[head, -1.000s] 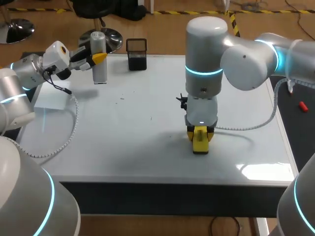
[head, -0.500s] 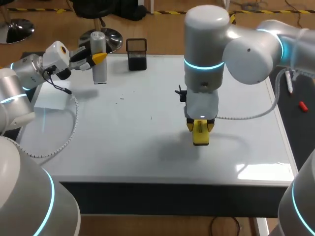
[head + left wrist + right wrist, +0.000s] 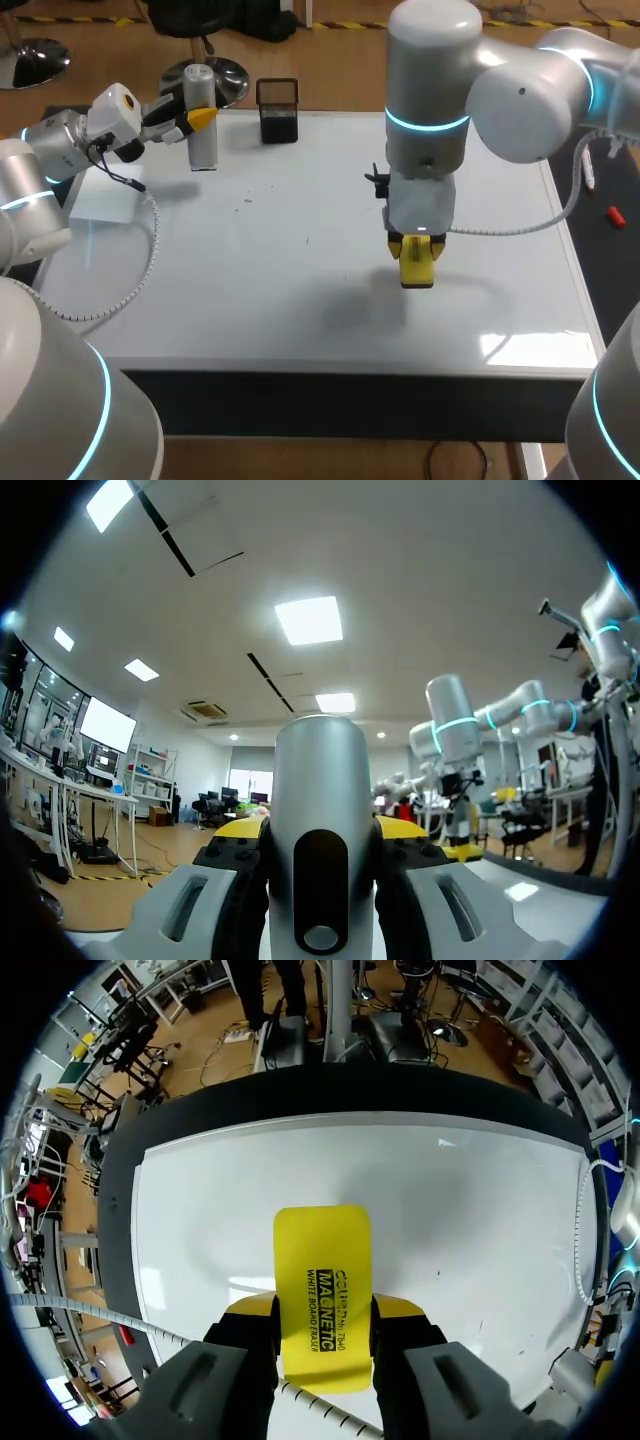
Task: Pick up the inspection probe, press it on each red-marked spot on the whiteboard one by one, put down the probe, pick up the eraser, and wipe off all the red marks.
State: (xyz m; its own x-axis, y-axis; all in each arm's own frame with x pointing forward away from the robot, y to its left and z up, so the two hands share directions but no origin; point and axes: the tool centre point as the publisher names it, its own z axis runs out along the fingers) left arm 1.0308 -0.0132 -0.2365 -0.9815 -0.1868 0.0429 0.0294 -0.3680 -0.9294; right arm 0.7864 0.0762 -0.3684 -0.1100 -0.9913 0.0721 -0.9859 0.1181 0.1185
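The silver cylindrical probe [image 3: 203, 130] stands upright over the back left of the whiteboard [image 3: 250, 290], and my left gripper [image 3: 197, 119] is shut on it. In the left wrist view the probe [image 3: 320, 820] fills the space between the yellow tips of that gripper [image 3: 320, 852]. My right gripper [image 3: 418, 252] points down over the board's middle right and is shut on the yellow eraser [image 3: 417, 268]. In the right wrist view the eraser [image 3: 322, 1295] juts out from the gripper [image 3: 324, 1312] over the white board [image 3: 200, 1220]. No red marks show on the board.
A black pen holder [image 3: 277, 110] stands at the board's back edge, near the probe. A white sheet [image 3: 103, 203] lies at the left edge. A few tiny dark specks [image 3: 247, 200] dot the board. A red cap [image 3: 614, 215] and a marker [image 3: 588, 176] lie right of the board.
My right arm has lifted the eraser a little higher over the board. The left arm and the probe have not moved.
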